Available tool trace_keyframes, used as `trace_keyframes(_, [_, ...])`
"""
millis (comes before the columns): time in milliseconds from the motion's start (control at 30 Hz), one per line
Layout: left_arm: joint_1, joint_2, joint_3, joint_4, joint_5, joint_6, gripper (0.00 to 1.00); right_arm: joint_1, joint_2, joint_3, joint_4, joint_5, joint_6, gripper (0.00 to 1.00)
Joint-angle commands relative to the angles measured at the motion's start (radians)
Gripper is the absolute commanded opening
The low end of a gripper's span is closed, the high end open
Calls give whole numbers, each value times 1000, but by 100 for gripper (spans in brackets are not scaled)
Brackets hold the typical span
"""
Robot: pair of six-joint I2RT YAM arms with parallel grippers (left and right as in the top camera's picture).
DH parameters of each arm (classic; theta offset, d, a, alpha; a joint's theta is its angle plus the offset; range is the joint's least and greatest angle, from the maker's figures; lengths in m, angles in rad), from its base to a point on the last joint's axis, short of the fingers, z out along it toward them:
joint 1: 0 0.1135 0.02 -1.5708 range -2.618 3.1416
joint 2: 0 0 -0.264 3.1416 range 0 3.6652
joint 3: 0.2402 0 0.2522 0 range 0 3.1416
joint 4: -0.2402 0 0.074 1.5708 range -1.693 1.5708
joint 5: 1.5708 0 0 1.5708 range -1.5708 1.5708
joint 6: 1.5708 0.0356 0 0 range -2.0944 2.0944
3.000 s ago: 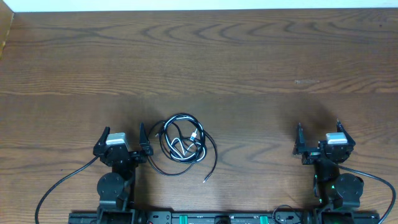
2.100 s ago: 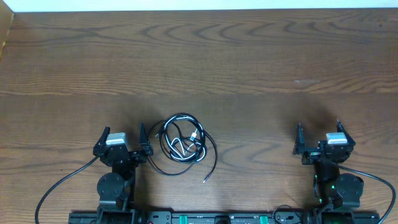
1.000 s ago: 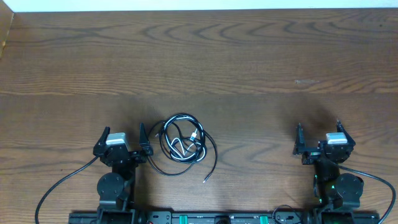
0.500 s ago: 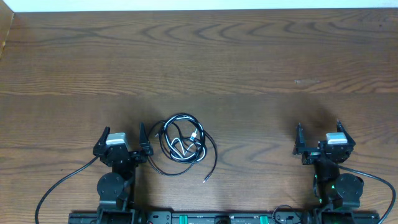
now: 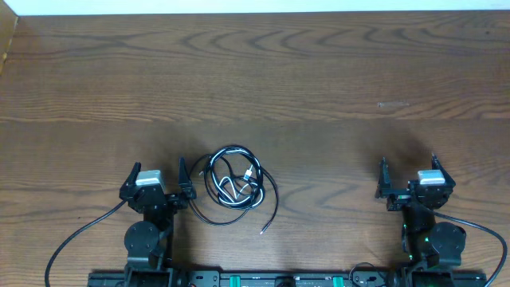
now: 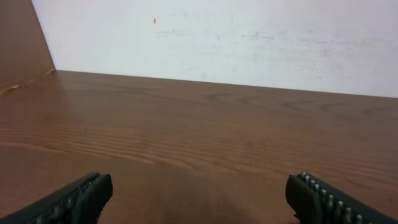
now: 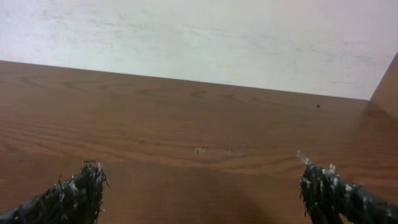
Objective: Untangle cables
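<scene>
Near the front edge of the wooden table (image 5: 319, 80), the cables (image 5: 233, 179) lie in 1 small tangled coil: black cords looped over each other with 1 white cord (image 5: 251, 174) threaded through the middle. A loose black end (image 5: 269, 214) trails out toward the front, finishing in a small pale tip. The coil sits just beside the left gripper (image 5: 157, 172), on its inner side; whether they touch cannot be told. That gripper's jaws stand wide apart with nothing between them, and its wrist view shows only bare tabletop and a white wall (image 6: 249, 37). Well apart from the coil, the right gripper (image 5: 409, 169) is also spread wide and holds nothing.
</scene>
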Motion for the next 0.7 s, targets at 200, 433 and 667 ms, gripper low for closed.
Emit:
trace_keyframes(200, [5,-6,-19,-34,-10,10,95,8,-2,-1,-3,-6,-13,99])
trace_keyframes(433, [5,-3,7,-58,-9,10,95,8,-2,-1,-3,-6,-13,99])
trace_keyframes(667, [5,76,69,-94,25,6,95,8,-2,-1,-3,-6,-13,99])
